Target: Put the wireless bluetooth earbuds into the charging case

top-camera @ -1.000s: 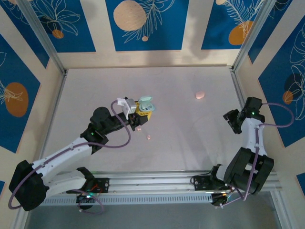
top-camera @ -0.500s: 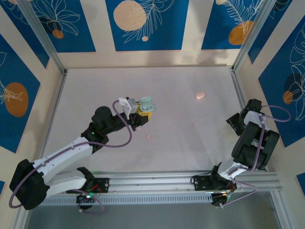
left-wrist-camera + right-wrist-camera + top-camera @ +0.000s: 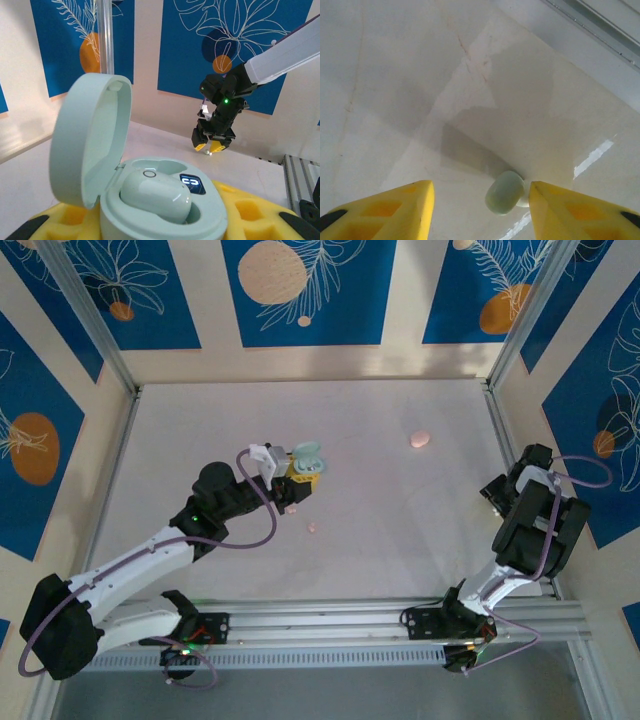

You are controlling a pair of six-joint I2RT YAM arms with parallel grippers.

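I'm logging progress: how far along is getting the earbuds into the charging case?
Done: the open pale teal pebble-shaped charging case sits clamped in the left gripper, with one pale teal glossy earbud seated inside. In hand: the right gripper, jaws open, straddles a second pale teal earbud lying on the white table. Left: close on it, carry it over and seat it in the case.

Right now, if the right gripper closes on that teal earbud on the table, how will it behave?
The teal earbud looks rounded and glossy, so it may roll or slip if pinched off-centre. It is far smaller than the open right gripper's fingers, so probably light and easily nudged; the nearer finger would likely push it first.
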